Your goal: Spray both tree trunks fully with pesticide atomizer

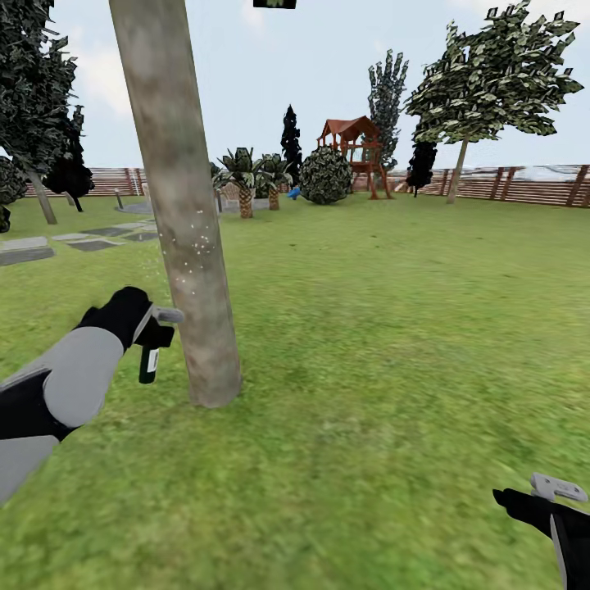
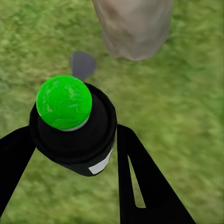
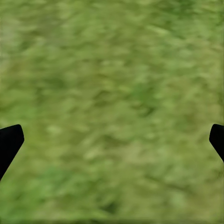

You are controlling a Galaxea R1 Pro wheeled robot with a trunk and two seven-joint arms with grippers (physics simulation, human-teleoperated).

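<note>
Atomizer position: pesticide atomizer [image 1: 148, 364] in left gripper [image 1: 158, 326], just beside the near tree trunk [image 1: 182, 221] on its left side, low on the trunk; can't tell if touching bark
Atomizer axis: black body hangs roughly vertical below the fingers in head view; left wrist view looks down on its end, green ball [image 2: 64, 102] uppermost, pale label strip on the side
Nearer arm: left, w/ trunk right in front; right gripper [image 1: 557, 488] well apart, low over grass [image 1: 393, 344]
Pesticide: white specks [image 1: 192, 246] scattered mid-trunk, above gripper height; bark lower down and toward base looks bare, so coverage prob. partial
Left jaws: clamped on the atomizer, dark fingers [image 2: 140, 186] either side of its body
Right jaws: spread wide, fingertips [image 3: 9, 142] at the frame edges, nothing between; grass below
Second tree: leafy tree [image 1: 492, 82] by the fence [image 1: 524, 184], far off; can't tell if it's the other target
</note>
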